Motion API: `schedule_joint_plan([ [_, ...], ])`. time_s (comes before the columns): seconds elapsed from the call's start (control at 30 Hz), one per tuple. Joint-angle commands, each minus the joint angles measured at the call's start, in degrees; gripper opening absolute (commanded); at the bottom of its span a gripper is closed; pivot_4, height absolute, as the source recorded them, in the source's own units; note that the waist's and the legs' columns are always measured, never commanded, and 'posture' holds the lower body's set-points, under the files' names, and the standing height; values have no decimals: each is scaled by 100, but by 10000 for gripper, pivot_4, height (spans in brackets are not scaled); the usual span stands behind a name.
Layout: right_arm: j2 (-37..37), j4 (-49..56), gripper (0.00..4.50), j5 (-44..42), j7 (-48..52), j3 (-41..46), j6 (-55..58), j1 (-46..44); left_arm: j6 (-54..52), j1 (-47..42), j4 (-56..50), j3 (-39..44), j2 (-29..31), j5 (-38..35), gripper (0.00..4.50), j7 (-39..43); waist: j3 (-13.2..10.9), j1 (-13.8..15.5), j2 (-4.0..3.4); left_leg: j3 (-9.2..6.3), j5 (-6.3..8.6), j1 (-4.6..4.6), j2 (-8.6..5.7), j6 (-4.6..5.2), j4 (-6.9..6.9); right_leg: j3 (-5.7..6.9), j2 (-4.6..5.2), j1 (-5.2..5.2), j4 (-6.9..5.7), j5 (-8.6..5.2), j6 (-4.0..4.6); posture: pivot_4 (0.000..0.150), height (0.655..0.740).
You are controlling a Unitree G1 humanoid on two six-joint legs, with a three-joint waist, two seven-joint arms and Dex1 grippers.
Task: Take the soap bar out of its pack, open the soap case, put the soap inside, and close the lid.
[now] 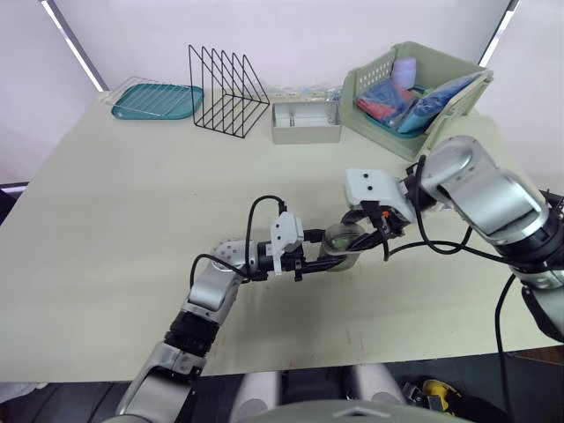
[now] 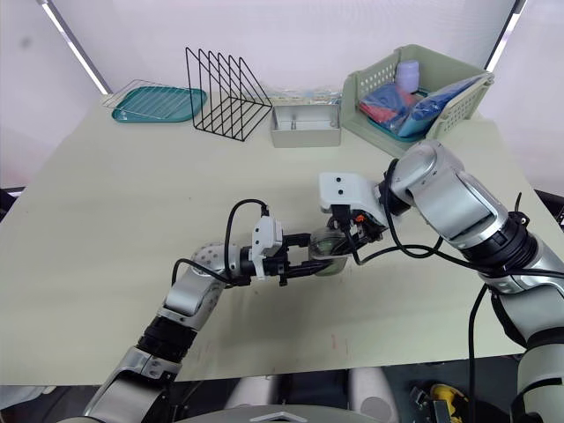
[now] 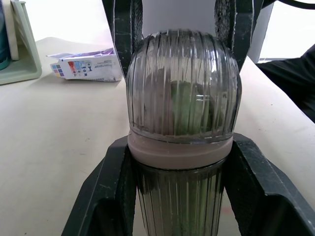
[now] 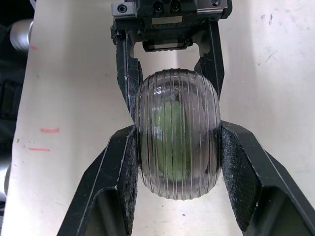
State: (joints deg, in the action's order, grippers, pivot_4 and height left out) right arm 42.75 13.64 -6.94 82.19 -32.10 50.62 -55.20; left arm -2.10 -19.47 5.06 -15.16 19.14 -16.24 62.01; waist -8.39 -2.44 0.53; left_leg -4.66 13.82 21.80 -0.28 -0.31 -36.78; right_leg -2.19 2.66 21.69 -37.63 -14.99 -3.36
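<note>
While both arms meet over the front middle of the table (image 1: 132, 220), the soap case (image 1: 344, 240) sits clamped between them. It is a clear ribbed shell whose 2 halves join at a pale band, with the green soap (image 4: 172, 132) visible inside.

The left gripper (image 3: 181, 147) reaches in from the robot's left, its 2 black fingers pressed against opposite sides of the case at the band. The right gripper (image 4: 178, 130) comes from the opposite end and pinches the domed half, its fingers tight on the ribs. Whether the case touches the table cannot be told. Black cables from the right wrist loop just beside it.

The torn soap pack (image 3: 86, 66) lies flat on the table beyond the case, near the pale green wall of the basket (image 1: 374, 69).

Along the far edge, well apart from the grippers, stand 4 things:
- a teal tray (image 1: 157, 100)
- a black wire rack (image 1: 227, 92)
- a grey metal box (image 1: 306, 134)
- the basket, with blue packs and a pale bottle (image 1: 404, 69) in it

None of them crowds the case.
</note>
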Motion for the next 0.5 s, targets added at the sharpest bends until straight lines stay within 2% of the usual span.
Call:
schedule_joint_plan([
  [0.03, -121, -176, 17834, 225, -264, -402, -57, 240, 97, -71, -148, 5, -3, 84, 19089, -56, 0, -2, 0, 0, 0, 0, 0, 0, 0, 0, 0, 0, 0, 0, 0, 1500, 7400],
  [0.5, -205, -439, 17834, 431, -287, -480, -195, 289, 90, -52, -207, -15, 2, 110, 19089, -38, 3, -7, 4, -2, 0, -7, 5, 0, 4, -1, -4, -1, 2, -5, -2, 1500, 7400],
])
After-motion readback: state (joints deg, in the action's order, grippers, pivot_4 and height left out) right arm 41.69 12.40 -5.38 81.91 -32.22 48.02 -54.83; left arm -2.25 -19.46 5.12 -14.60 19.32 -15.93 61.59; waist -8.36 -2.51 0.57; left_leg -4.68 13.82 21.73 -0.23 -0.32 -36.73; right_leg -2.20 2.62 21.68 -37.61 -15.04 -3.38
